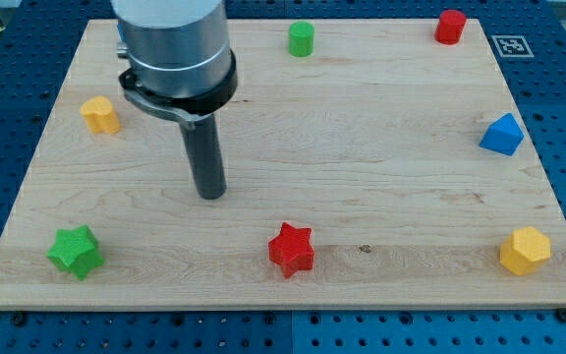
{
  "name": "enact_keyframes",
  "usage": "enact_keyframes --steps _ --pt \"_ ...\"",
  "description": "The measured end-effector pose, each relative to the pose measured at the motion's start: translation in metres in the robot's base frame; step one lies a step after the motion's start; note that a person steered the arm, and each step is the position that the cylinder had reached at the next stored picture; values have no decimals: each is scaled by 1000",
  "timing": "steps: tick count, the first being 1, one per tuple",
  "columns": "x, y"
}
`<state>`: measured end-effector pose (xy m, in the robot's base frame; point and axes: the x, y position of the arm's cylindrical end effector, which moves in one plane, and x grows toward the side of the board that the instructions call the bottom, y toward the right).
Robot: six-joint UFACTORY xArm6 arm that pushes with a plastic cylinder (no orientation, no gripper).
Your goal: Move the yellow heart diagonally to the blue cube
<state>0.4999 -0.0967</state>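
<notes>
The pale wooden board (362, 147) carries seven blocks. Taking the red star (291, 249) as landmark: green star (75, 251) far left, yellow hexagon (525, 250) far right, yellow heart (99, 115) upper left, green cylinder (301, 39) straight above, blue block (502, 135) and red cylinder (450, 27) upper right.

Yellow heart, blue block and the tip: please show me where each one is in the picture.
yellow heart (99, 115): camera view, on its top face.
blue block (502, 135): camera view, on its front face.
my tip (210, 195): camera view, on the rod's lower end, right of the yellow heart, apart from it.
</notes>
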Motion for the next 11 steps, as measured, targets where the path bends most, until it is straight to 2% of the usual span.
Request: enact_keyframes --steps 2,3,5,6,8,11 --pt "-27 -112" --pt "-63 -148" --pt "-108 -147" --pt "-121 -146" --pt "-102 -139" --pt "-160 -122"
